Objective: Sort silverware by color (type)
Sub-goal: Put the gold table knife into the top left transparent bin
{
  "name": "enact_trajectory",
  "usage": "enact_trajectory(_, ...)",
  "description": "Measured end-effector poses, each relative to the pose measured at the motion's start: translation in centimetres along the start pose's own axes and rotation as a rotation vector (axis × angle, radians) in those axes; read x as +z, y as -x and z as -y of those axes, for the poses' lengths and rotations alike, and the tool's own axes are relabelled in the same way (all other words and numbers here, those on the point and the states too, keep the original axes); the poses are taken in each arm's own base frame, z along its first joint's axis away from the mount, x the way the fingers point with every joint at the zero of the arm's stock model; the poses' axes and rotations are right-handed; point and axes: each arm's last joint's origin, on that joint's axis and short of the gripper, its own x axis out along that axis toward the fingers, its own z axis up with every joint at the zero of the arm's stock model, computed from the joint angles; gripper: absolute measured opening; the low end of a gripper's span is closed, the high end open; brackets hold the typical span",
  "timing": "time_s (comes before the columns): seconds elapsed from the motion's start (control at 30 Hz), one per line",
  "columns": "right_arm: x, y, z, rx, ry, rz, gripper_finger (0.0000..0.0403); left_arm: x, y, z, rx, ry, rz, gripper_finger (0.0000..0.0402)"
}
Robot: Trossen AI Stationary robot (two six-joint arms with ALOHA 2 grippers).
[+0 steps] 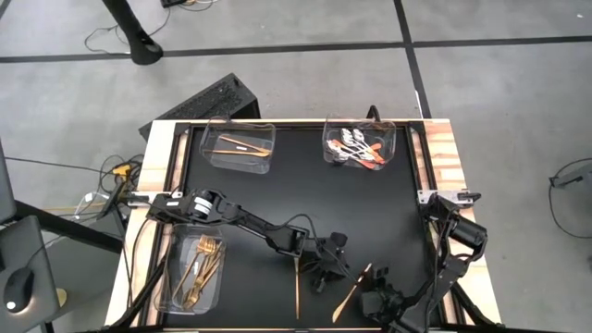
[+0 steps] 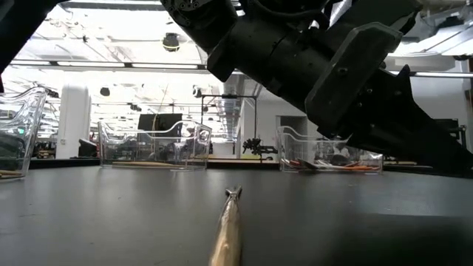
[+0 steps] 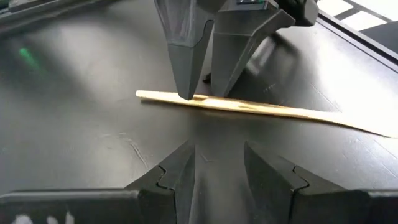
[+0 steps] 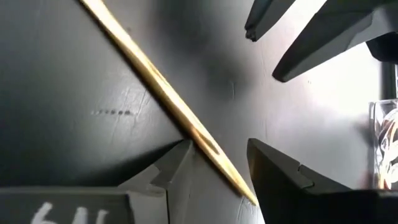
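High view: we count three trays filled – gold knives, gold spoons and forks, white and orange cutlery. Two gold pieces left on tabletop: one knife beside left gripper, another knife by right gripper.

Wrist views: both pairs of fingers spread, released – knife between right ones. White digits on the right gripper, partly cut off.

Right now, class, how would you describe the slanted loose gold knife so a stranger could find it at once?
Start at the black mat, at the edge farthest from the spoon tray. Two gold knives lie loose there; the slanted knife sits between the open fingers of the right gripper. The straight knife beside it lies apart from that gripper.
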Motion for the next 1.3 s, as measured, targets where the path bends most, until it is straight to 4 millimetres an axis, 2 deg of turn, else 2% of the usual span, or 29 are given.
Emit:
enact_trajectory(0.17, 0.3, -0.3, 0.2, -0.017, -0.013, 0.019, 0.018, 0.0, 0.0, 0.0, 0.0, 0.0, 0.002, 0.0123)
enact_trajectory(0.43, 1.5, -1.9, 1.2, -0.043, -0.063, -0.001, 0.018, -0.1, 0.0, 0.0, -0.005, 0.01, -0.015, 0.0123)
enact_trajectory(0.63, 1.7, -2.2, 1.4, -0.045, -0.064, -0.009, 0.018, -1.7, -1.1, 0.3, -0.025, 0.055, -0.057, 0.0123)
enact_trajectory(0.93, 2.4, -2.6, 1.3, -0.027, -0.08, 0.03, 0.018, -1.5, -1.3, 0.0, 0.042, 0.068, -0.015, 0.0123)
enact_trajectory(1.3, 3.8, -4.4, 2.7, -0.074, -0.156, 0.039, 0.018, -1.5, -1.3, -0.1, 0.046, 0.066, -0.013, 0.0123)
